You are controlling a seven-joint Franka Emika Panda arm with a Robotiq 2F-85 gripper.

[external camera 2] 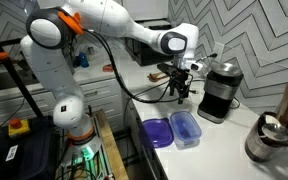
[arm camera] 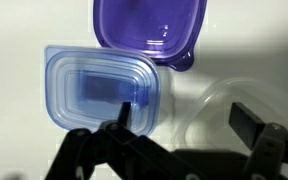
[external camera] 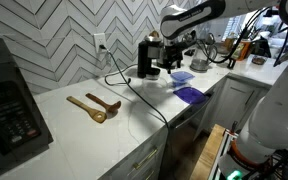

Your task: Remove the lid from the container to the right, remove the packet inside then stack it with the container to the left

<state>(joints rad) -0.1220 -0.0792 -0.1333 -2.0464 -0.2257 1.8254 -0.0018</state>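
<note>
Pale blue lid (arm camera: 102, 90) flat on the white counter (external camera: 74, 125), one edge touching a purple flat piece (arm camera: 149, 30). Just above, gripper (arm camera: 184, 120) spread wide, pinching nothing, one finger (arm camera: 124, 115) over the lid's rim. Black coffee maker (external camera 2: 220, 88) nearby, against the chevron-tiled wall (external camera: 64, 40).

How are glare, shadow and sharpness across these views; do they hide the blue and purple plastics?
Wrist view: white counter washed out, gripper a dark silhouette, pale blue lid clear, purple piece cut by the top edge. Both exterior views: soft and small, the lid only a blue patch.
</note>
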